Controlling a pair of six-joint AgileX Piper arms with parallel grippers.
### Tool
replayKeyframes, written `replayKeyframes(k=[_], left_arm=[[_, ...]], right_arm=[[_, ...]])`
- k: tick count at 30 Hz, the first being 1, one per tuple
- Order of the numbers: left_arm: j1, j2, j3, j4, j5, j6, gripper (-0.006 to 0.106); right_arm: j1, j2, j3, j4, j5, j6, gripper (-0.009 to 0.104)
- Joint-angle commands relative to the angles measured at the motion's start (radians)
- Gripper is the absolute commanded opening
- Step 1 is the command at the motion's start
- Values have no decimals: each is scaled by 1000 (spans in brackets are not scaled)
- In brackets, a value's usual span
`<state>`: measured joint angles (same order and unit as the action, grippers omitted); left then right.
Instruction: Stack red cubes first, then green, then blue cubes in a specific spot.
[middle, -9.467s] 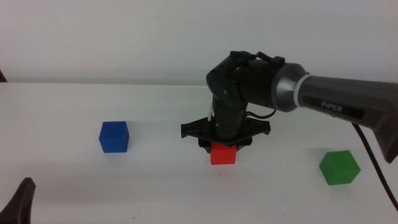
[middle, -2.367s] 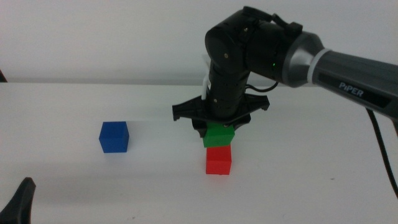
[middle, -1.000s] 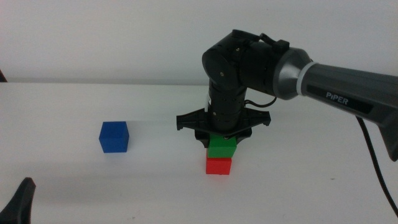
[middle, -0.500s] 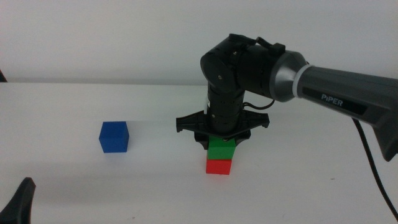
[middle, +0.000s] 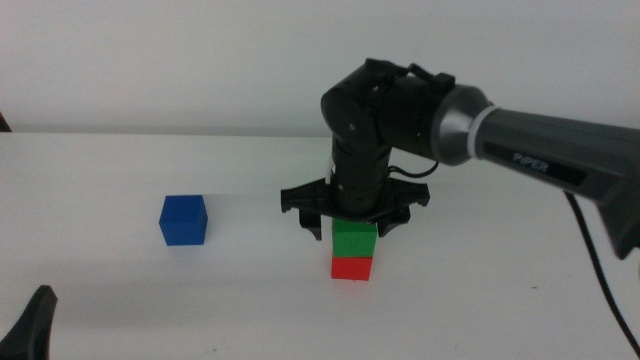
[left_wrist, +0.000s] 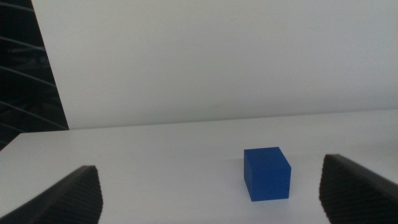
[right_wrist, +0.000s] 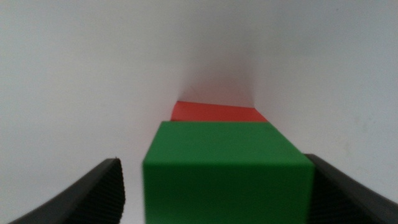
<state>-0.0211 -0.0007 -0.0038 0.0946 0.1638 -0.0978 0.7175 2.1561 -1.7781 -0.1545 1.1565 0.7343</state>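
Note:
The green cube (middle: 355, 238) sits squarely on the red cube (middle: 351, 268) at the table's middle; in the right wrist view the green cube (right_wrist: 227, 168) hides all but a strip of the red cube (right_wrist: 214, 112). My right gripper (middle: 353, 228) straddles the green cube, open, with a gap on each side. The blue cube (middle: 183, 220) rests alone on the left. My left gripper (left_wrist: 208, 174) waits open at the near left corner, facing the blue cube (left_wrist: 267, 173) from some distance.
The white table (middle: 500, 300) meets a white wall behind. The right arm (middle: 540, 150) reaches in from the right above the table. One jaw of the waiting left gripper shows at the bottom left corner of the middle view.
The right gripper lowered the green cube onto the red one, then spread its jaws off the green cube. The blue cube and the left arm stayed put.

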Motion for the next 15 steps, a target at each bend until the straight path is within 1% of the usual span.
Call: replayKeyframes(k=[1,5,8,10,12,14,15], left_arm=[[0,-36,41,-1,-16,-8,94],[0,-36,41,-1,-16,-8,94],[0,-36,41,-1,-16,-8,94],[0,-36,41,-1,-16,-8,94],[0,-36,41,-1,-16,-8,94],[0,-36,41,-1,-16,-8,94],[0,-36,41,-1,-16,-8,94]], right_arm=[[3,-72,0,-12,-2,-19,75],[-12,-228,0,-17,36,-110,75],[-47,-400,36,-15,44,-237,75],[-88,-537,112,-12,21,-353,75],[-135,-670,214,12,-16,-486,75],[-193,-826,354,51,-85,-608,75],[-220,-890,413,73,-127,-642,75]])
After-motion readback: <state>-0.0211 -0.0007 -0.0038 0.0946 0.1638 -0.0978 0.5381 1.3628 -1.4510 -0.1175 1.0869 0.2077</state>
